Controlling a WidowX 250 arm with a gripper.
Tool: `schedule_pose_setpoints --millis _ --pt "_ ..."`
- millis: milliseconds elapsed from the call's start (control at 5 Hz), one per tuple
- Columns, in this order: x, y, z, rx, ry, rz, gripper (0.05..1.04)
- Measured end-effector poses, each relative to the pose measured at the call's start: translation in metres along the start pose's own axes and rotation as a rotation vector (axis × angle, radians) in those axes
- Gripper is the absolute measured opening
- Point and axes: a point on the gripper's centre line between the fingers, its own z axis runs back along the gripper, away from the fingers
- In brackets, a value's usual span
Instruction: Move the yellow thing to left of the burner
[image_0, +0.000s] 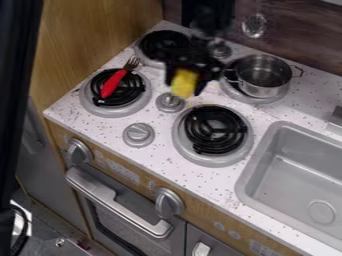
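My black gripper (186, 81) hangs over the stove top, behind the front middle burner (215, 131), and is shut on the yellow thing (184, 84). The yellow thing is a small block-like piece between the fingers, held above the counter near a silver knob. The front middle burner has a black coil in a grey ring, with nothing on it. Another burner (137, 106) at the front left has a red-handled fork (113, 84) lying across its coil.
A silver pot (263, 76) stands on the back right burner. The back left burner (163, 45) lies partly behind the arm. Grey knobs (139, 134) stand up between the burners. The sink (244, 175) is at the right, a wooden wall (93, 35) at the left.
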Motion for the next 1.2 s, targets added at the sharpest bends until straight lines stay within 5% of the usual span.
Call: schedule_pose_setpoints --millis 200,400,800,1200 --pt "0.012 0.022 -0.025 -0.005 0.055 -0.009 0.773" --pt "0.029 0.041 -0.041 -0.031 0.058 0.010 0.773" --pt "0.050 0.041 -0.050 -0.100 0.048 -0.003 0.809" --pt "0.047 0.041 -0.051 -0.115 0.059 -0.019 0.993"
